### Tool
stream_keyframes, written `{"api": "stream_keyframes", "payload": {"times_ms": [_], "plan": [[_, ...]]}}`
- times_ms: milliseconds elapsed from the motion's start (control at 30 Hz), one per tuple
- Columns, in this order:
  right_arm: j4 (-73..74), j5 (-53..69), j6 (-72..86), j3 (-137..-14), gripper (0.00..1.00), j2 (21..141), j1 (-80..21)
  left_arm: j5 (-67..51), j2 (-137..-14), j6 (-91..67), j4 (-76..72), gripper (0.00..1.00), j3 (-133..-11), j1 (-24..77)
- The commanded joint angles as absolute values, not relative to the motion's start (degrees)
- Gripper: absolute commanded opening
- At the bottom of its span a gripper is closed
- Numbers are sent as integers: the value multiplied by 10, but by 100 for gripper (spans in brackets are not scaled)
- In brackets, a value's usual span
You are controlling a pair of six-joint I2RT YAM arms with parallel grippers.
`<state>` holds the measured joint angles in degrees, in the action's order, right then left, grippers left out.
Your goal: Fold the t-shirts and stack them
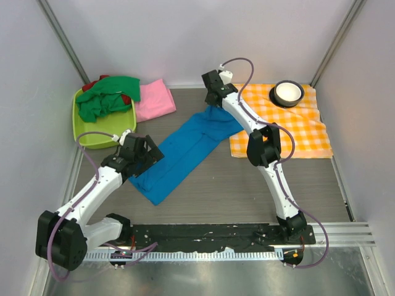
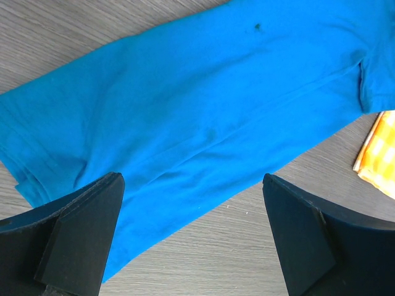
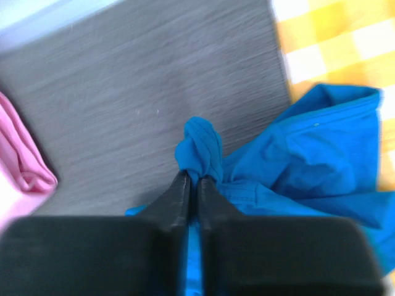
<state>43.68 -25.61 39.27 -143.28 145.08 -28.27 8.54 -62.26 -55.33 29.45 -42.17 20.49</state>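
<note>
Bare bench (image 1: 247, 185) runs along the near edge and toward the right side. A checked cloth (image 1: 296, 126) covers the far right corner. The blue t-shirt (image 1: 185, 154) lies mid-bench as a long strip, running diagonally from near left to far centre. The right gripper (image 3: 191, 177) is pinched tight on its far end, bunching the fabric. The left gripper (image 2: 190, 179) hovers over the near end with its jaws spread wide.

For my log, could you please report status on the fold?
Left claw open over blue t-shirt. Right claw shut on its far end. Checked cloth close alongside.
</note>
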Motion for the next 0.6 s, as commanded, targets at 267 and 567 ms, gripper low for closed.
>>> {"api": "stream_keyframes", "payload": {"times_ms": [267,567], "plan": [[200,-236,308,-1115,98,1282,-308,95,-676,-552,231,100,-409,221],[135,-286,287,-848,100,1014,-314,127,-739,-578,227,100,-374,281]]}}
